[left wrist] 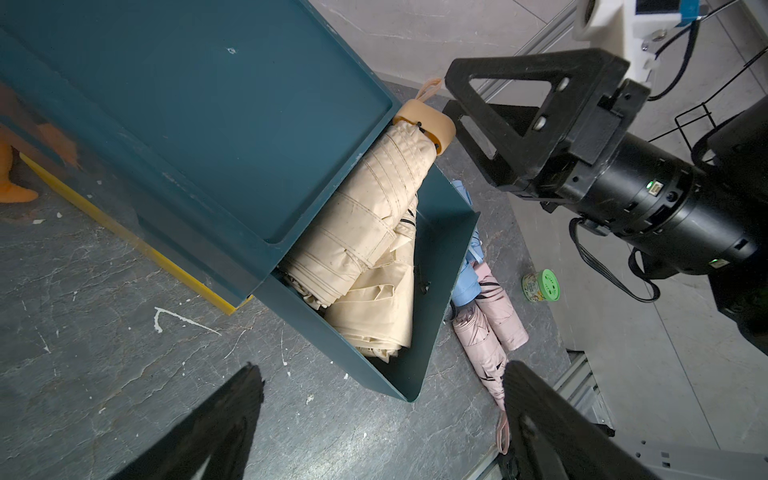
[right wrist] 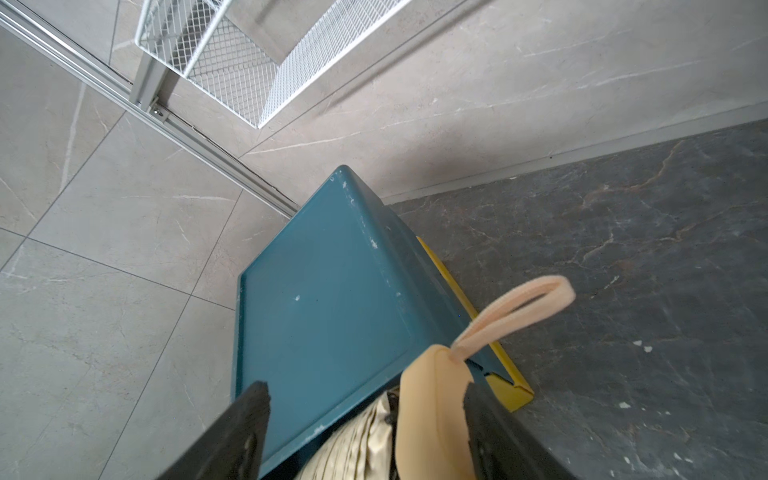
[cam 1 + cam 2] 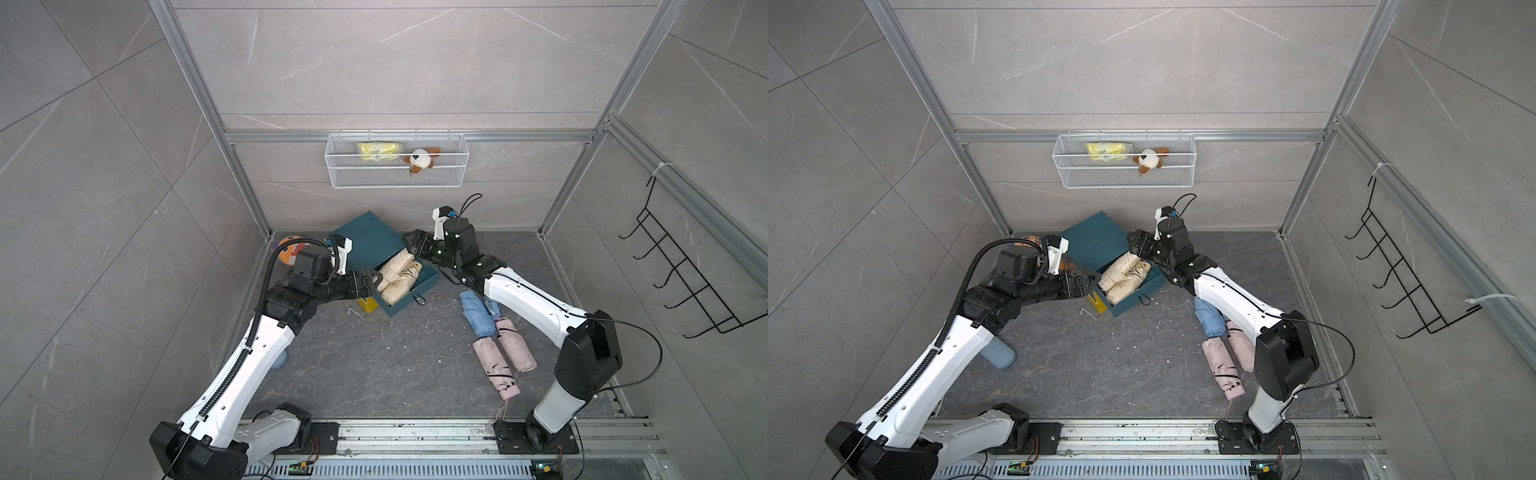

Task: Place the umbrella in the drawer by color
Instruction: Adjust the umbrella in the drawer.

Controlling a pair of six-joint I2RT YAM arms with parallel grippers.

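Observation:
A teal cabinet (image 3: 368, 241) stands at the back wall with its top drawer (image 3: 415, 291) pulled out. Cream umbrellas (image 3: 399, 276) lie folded in that drawer. One cream umbrella (image 1: 365, 216) has its handle (image 1: 428, 120) sticking out over the drawer's back corner. My right gripper (image 3: 409, 245) is open around that handle (image 2: 432, 399), which lies against one finger, with a gap to the other. At the drawer's left front my left gripper (image 3: 376, 280) is open and holds nothing. Two blue umbrellas (image 3: 478, 313) and two pink umbrellas (image 3: 494, 365) lie on the floor under my right arm.
A yellow drawer (image 3: 368, 303) pokes out below the teal one. Another blue roll (image 3: 998, 353) lies under my left arm, and an orange toy (image 3: 289, 249) sits in the back left corner. A wire basket (image 3: 397, 162) hangs on the back wall, a hook rack (image 3: 681, 274) on the right wall. A green-lidded jar (image 1: 540, 286) stands near the pink umbrellas.

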